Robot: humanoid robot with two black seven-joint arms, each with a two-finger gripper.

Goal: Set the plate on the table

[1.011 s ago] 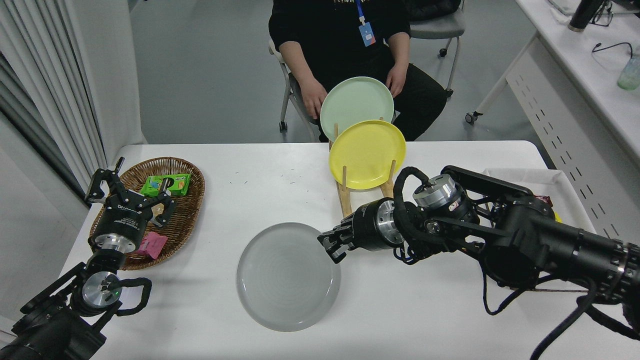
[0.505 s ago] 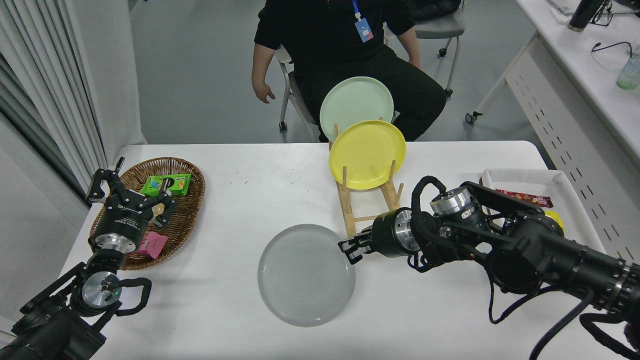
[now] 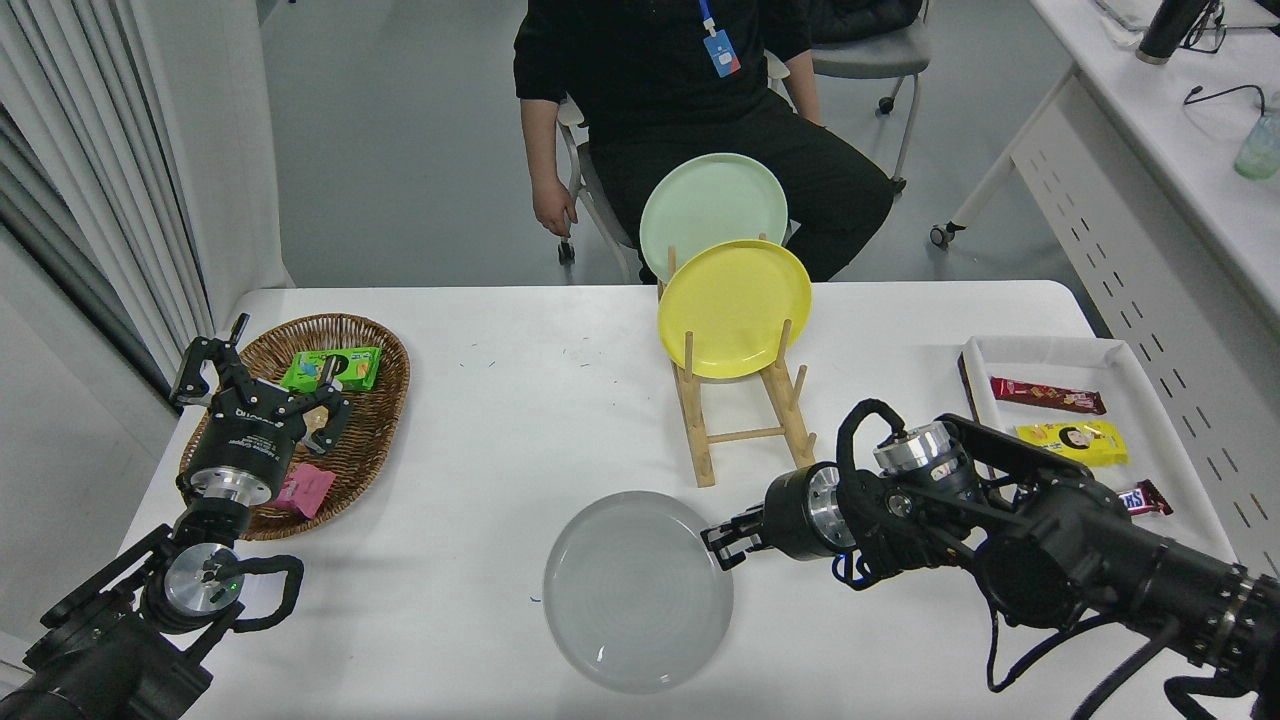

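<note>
The light-grey plate point(image 3: 638, 590) is at the front middle of the white table point(image 3: 520, 400), low over or on its surface; I cannot tell which. My right gripper point(image 3: 722, 537) comes in from the right and is shut on the plate's right rim. My left gripper point(image 3: 262, 398) stays parked at the lower left over the wicker basket, open and empty.
A wooden rack point(image 3: 745, 420) behind the plate holds a yellow plate point(image 3: 735, 308) and a mint-green plate point(image 3: 712, 205). A wicker basket point(image 3: 375, 420) with snack packs is at the left. A white tray point(image 3: 1050, 352) with candy bars is at the right. A person point(image 3: 660, 80) sits at the far side.
My right gripper has pulled the grey plate to the right and toward the front edge. The arm's retreat uncovers the rack and tray. The person's hands have moved off their lap.
</note>
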